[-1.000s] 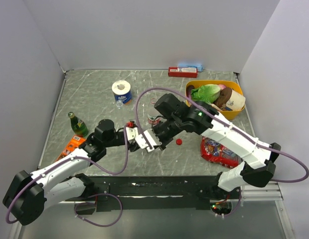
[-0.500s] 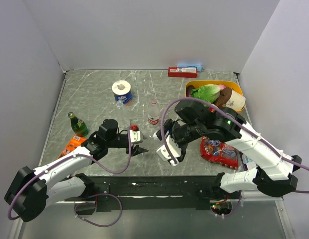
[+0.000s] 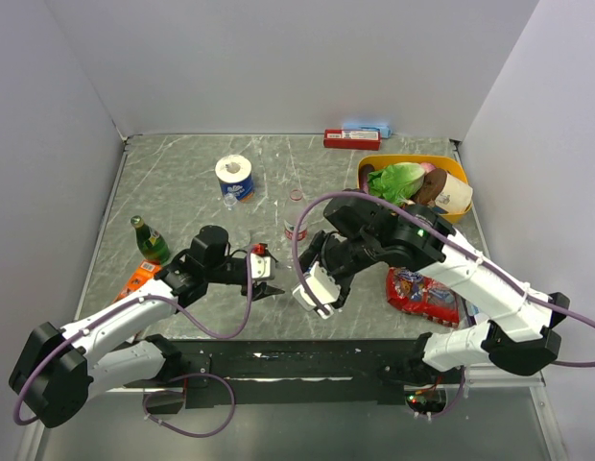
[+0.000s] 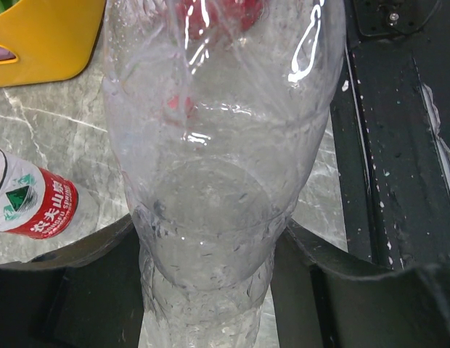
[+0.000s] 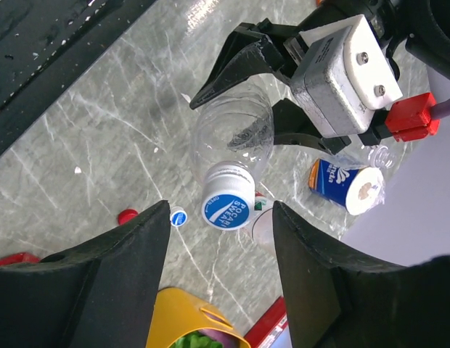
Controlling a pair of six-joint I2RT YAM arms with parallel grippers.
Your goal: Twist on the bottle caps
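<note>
- One down, by the look of it: the blue-and-white round plastic screw cap sits square on the neck of the clear plastic bottle. Can't tell from here whether it's wound fully tight.
- Left gripper is clamped round the bottle's body, black fingers pressed on both sides, holding it tilted off the grey marble-look table, roughly mid-table in front of the arms.
- Right gripper hovers over the cap, jaws spread wide, nothing in them and no contact w/ the cap. Reads as a let-go, or a re-grip between turns; can't say which.
- Left to do: two loose caps lie on the table just past the held bottle: a small blue cap w/ pale centre and a plain red cap, near each other, not touching.
- The red-labelled bottle stands just beside the held one; its top is mostly hidden, so capped or not, can't tell.
- Look of the held bottle: thin, see-through, crinkly walls w/ glare streaks, apparently empty, so likely to flex under a hard squeeze.
- Judgement: approx a third done, two caps to go.
</note>
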